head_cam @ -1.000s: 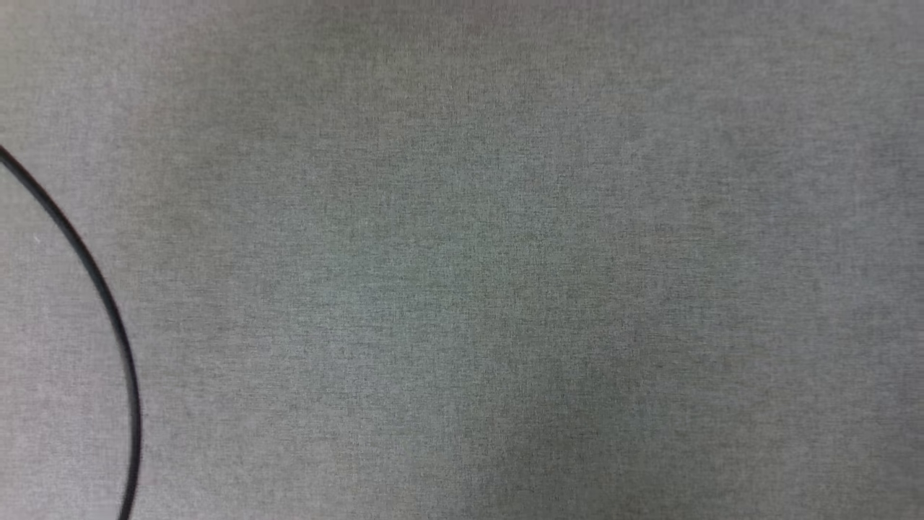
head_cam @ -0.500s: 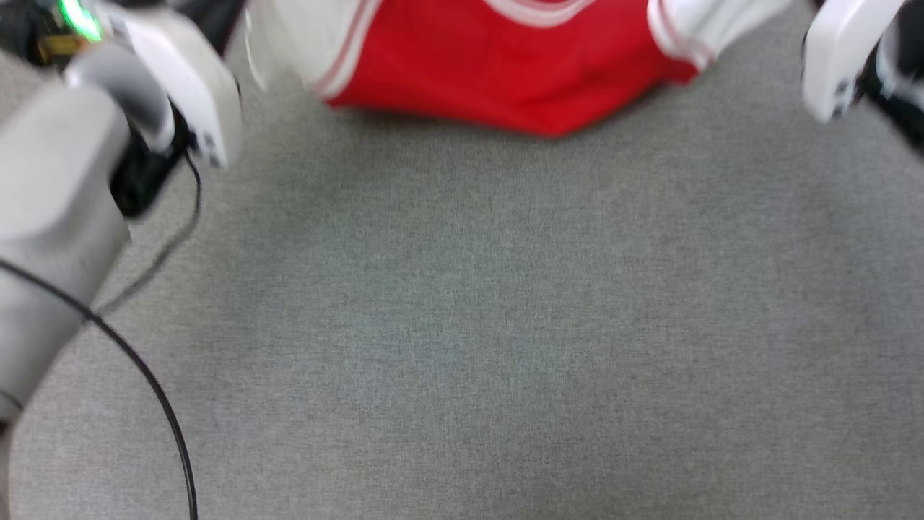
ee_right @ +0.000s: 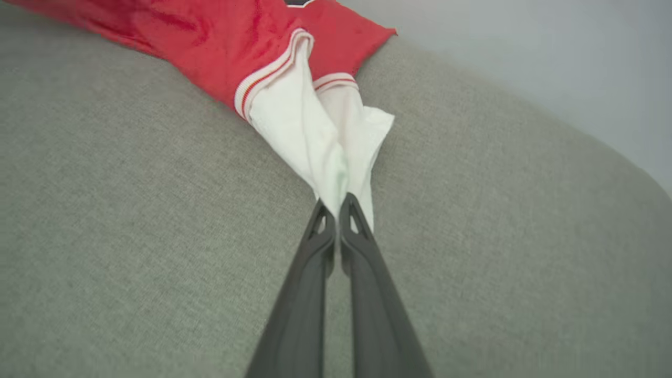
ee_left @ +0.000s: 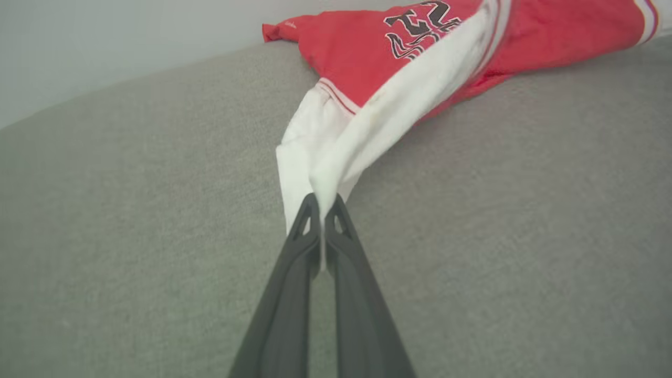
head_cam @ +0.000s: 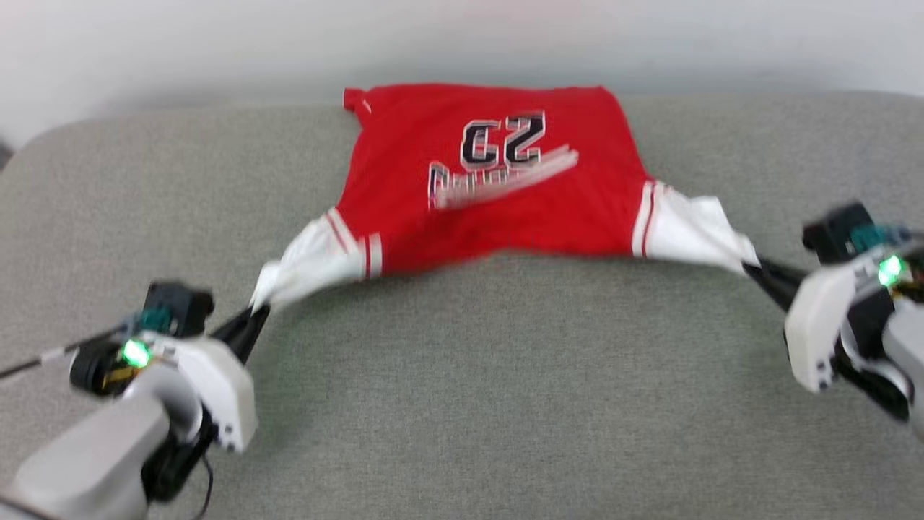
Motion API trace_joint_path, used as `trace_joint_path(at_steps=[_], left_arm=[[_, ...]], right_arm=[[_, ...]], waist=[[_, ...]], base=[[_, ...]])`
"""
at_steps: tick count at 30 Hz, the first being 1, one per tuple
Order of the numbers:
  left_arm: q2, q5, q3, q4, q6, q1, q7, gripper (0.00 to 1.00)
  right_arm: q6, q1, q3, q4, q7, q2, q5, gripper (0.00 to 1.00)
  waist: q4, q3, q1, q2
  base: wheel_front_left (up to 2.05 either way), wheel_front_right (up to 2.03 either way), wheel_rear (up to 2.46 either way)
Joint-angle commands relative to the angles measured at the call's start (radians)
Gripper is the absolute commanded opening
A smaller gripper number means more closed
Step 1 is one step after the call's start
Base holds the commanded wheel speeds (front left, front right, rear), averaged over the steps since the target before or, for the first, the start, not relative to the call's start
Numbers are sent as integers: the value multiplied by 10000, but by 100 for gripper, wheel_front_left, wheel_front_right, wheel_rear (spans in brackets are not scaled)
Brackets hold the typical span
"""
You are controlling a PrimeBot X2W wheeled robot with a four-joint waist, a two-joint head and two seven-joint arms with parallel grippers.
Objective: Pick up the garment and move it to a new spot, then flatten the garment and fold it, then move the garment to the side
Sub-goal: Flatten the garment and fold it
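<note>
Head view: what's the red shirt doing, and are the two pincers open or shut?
garment: unfolded, number side up, stretched out by both white sleeves.
left pincer: shut on one sleeve of the garment.
right pincer: shut on the other sleeve of the garment.

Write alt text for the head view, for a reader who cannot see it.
A red jersey numbered 23 lies on a grey fabric surface, stretched between two grippers. The left gripper is shut on one white sleeve, the right gripper on the other.
</note>
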Motion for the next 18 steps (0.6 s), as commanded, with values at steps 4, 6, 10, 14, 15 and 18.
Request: trace_joint_path(at_steps=[4, 6, 10, 14, 15, 18], left_arm=[[488, -580, 85, -783, 588, 1360, -120, 0], [758, -766, 18, -1273, 946, 1976, -146, 0], [1255, -1016, -166, -2016, 1626, 3096, -171, 0], [1608, -1391, -104, -2564, 2164, 3994, -266, 0], [1681, -1497, -46, -2708, 2257, 4204, -296, 0], [1912, -1640, -19, -3008, 2547, 4802, -366, 0]], right_arm=[[-7, 1150, 86, -286, -275, -471, 326, 0], [-9, 1768, 89, -468, -408, -762, 482, 0], [-9, 2956, 9, -853, -650, -1204, 703, 0], [-9, 4118, -8, -1243, -708, -1544, 649, 0], [-9, 4417, -44, -1334, -693, -1624, 664, 0], [-9, 5250, -250, -1620, -640, -1801, 788, 0]], waist=[[-164, -610, 1, 0], [-166, -816, 1, 0], [-184, -1152, 1, 0], [-235, -1403, 1, 0], [-247, -1440, 1, 0], [-264, -1528, 1, 0]], base=[[0, 0, 0], [0, 0, 0], [0, 0, 0], [0, 0, 0], [0, 0, 0], [0, 0, 0]])
